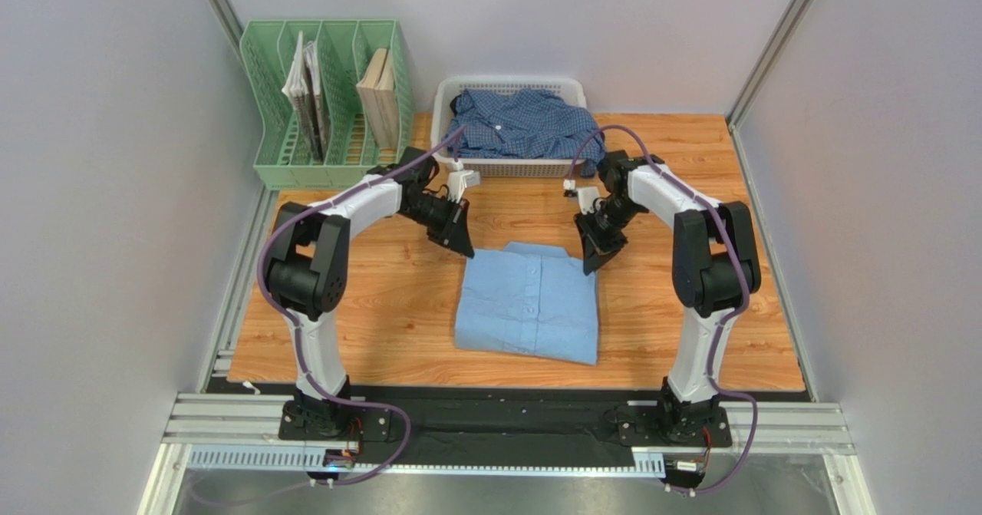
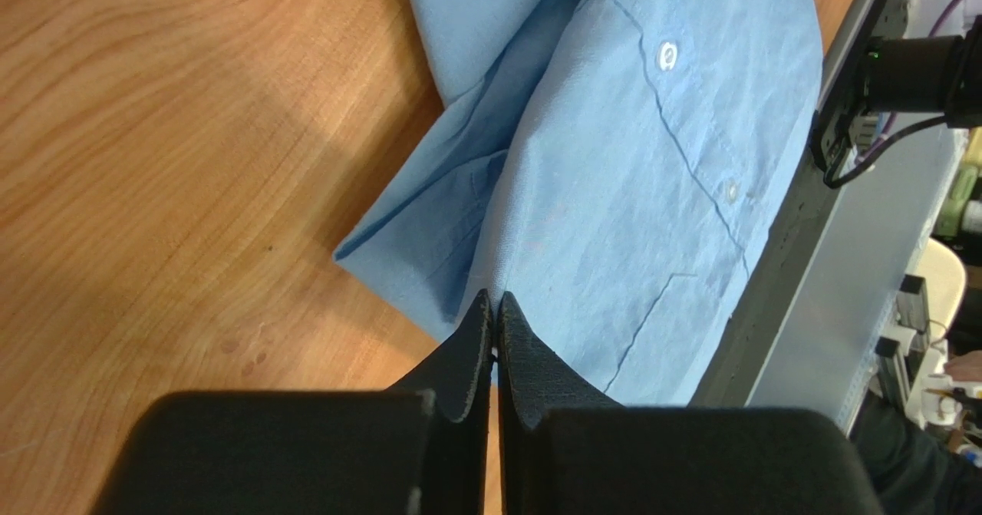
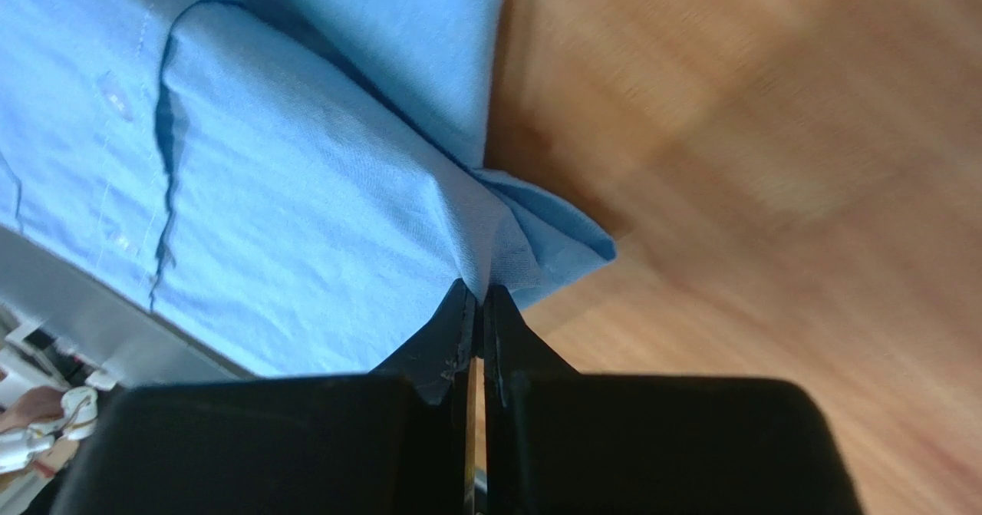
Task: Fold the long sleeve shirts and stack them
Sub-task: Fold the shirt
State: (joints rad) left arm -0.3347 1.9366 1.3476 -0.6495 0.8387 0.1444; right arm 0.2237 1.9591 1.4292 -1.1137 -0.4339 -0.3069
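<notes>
- From the top camera we see the light blue shirt lying folded into a neat rectangle in the middle of the wooden table, collar end towards the far side.
- The checked shirt lies crumpled in the white basket at the far edge of the table, well apart from the folded one. A green file rack stands to the left of the basket.
- In that same view the left gripper points down at the far left corner of the light blue shirt and the right gripper at its far right corner. Both arms are bent inwards over the table.
- From the left wrist camera we see the left gripper with its jaws pressed flat together, tips right at the edge of the light blue shirt. We cannot tell whether any cloth is caught between them. The button placket runs across the cloth, and a folded layer sticks out onto the bare table.
- From the right wrist camera we see the right gripper closed the same way, its tips meeting at the shirt's edge beside a protruding folded corner. Here too we cannot say whether cloth is pinched. The table beyond is blurred.
</notes>
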